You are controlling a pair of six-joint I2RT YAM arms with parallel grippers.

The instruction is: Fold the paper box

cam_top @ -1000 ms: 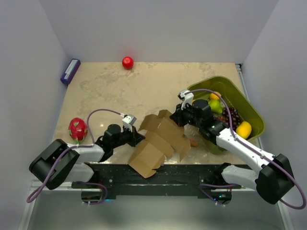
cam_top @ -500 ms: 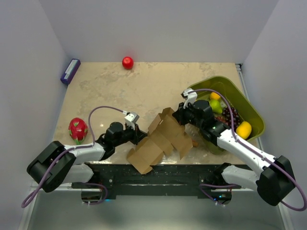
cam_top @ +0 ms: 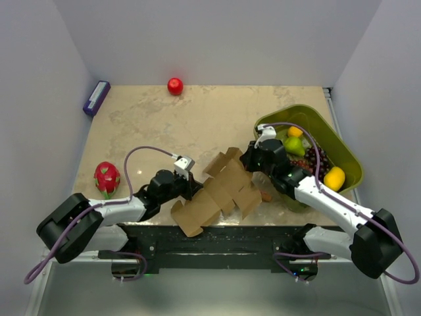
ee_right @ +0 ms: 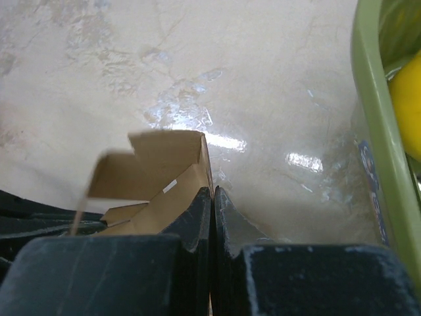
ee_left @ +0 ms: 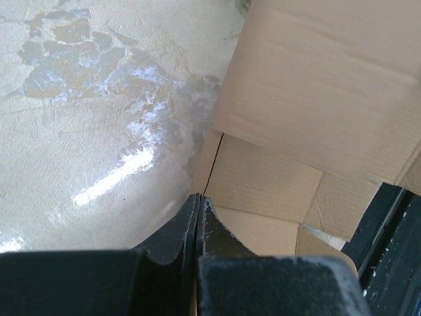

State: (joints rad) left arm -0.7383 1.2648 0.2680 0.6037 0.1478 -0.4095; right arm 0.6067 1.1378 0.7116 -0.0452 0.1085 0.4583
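Observation:
The paper box [cam_top: 222, 189] is a brown die-cut cardboard sheet, partly folded, lying near the table's front edge between the two arms. My left gripper [cam_top: 195, 187] is shut on its left edge. In the left wrist view the left gripper [ee_left: 199, 199] pinches a panel of the paper box [ee_left: 316, 85], which rises to the right. My right gripper [cam_top: 247, 162] is shut on the sheet's upper right edge. In the right wrist view the right gripper [ee_right: 212, 191] clamps a wall of the paper box [ee_right: 154, 171], whose notched flap stands up to the left.
A green basket [cam_top: 347, 153] of fruit stands right of the right arm, its rim [ee_right: 368, 99] close by. A dragon fruit [cam_top: 106, 176] lies at the left, a red ball [cam_top: 175, 85] at the back and a purple box [cam_top: 96, 98] at the back left.
Both grippers have kept their grip. The left gripper has moved right and the right gripper slightly right and nearer. The cardboard is spread about as before and its lower corner has moved slightly left.

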